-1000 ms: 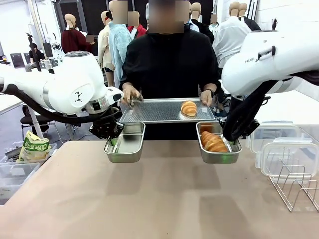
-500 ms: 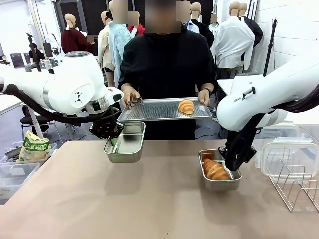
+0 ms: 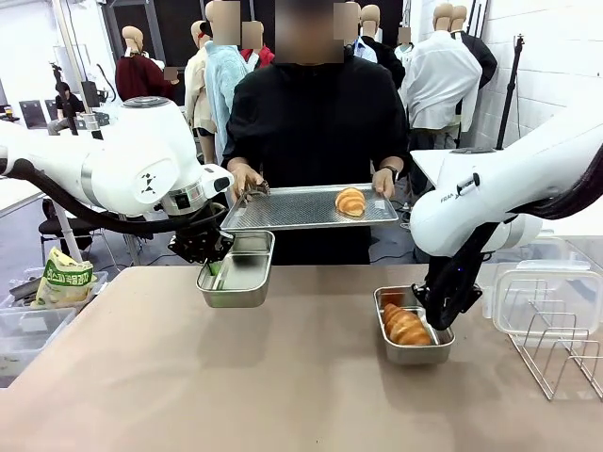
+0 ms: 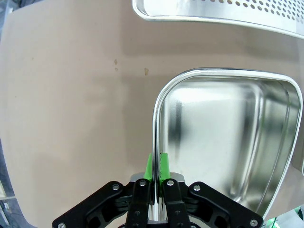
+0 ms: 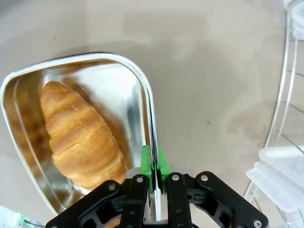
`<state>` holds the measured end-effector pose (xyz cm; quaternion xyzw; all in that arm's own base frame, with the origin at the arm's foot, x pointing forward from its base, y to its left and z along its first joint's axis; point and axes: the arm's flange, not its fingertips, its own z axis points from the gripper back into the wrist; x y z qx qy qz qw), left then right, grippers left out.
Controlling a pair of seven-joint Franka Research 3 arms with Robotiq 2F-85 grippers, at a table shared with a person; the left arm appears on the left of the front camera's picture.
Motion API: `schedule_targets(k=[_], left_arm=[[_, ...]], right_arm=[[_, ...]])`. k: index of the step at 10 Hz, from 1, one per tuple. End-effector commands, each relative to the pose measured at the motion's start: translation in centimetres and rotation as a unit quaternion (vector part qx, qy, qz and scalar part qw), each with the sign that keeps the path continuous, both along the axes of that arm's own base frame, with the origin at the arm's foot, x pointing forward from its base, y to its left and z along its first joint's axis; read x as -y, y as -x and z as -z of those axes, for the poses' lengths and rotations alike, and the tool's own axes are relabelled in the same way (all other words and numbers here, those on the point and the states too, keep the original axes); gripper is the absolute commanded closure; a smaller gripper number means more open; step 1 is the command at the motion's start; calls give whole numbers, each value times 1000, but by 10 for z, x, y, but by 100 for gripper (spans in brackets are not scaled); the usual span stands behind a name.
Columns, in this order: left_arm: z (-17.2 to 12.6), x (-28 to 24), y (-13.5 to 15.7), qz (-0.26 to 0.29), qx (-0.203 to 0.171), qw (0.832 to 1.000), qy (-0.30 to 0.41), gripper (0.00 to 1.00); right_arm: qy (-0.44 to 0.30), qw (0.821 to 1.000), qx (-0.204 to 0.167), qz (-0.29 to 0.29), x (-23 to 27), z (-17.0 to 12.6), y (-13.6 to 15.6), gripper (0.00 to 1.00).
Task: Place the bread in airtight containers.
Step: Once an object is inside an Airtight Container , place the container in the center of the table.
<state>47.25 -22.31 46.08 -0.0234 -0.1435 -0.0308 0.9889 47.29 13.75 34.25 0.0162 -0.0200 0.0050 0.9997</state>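
My left gripper (image 3: 215, 267) (image 4: 156, 167) is shut on the rim of an empty steel pan (image 3: 236, 274) (image 4: 223, 142), holding it above the table at the far left. Over on the right, the other gripper (image 3: 439, 315) (image 5: 153, 165) is shut on the rim of a second pan (image 3: 412, 330) (image 5: 28, 142), low on or just over the table. A croissant (image 3: 407, 326) (image 5: 80, 135) lies inside that pan. The person holds a large flat metal tray (image 3: 292, 209) with the second croissant (image 3: 350, 201) on it.
Clear plastic lids (image 3: 542, 282) (image 5: 285, 175) and a wire rack (image 3: 561, 353) (image 5: 285, 95) stand at the right edge of the table. A snack bag (image 3: 64, 280) and clear bins sit off the table's left side. The near half of the brown table (image 3: 283, 386) is bare.
My right gripper has brought its pan with the croissant straight down, from level with the tray to the table. The person's tray has tilted slightly. The left arm has stayed still.
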Motion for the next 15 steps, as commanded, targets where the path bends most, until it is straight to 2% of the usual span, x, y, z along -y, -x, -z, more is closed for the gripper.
schedule_targets(k=[1,4,7,9,11,13,14,15], left_arm=[[-3,0,-1,0,5,1000,2,100],[-3,0,-1,0,5,1000,2,100],[-3,0,-1,0,5,1000,2,100],[-3,0,-1,0,5,1000,2,100],[-3,0,-1,0,5,1000,2,100],[-3,0,-1,0,5,1000,2,100],[-3,0,-1,0,5,1000,2,100],[-3,0,-1,0,5,1000,2,100]], right_arm=[[-17,1000,10,-20,-1,10,-7,100],[-27,1000,8,-10,0,11,-7,100],[-26,1000,5,-3,2,8,-4,40],[-24,1000,10,4,3,-7,-2,0],[-25,1000,16,4,5,-23,-1,0],[-20,1000,3,5,4,-23,-2,0],[-19,1000,-6,2,2,-22,-3,0],[-16,999,-38,-8,-3,-19,-5,0]])
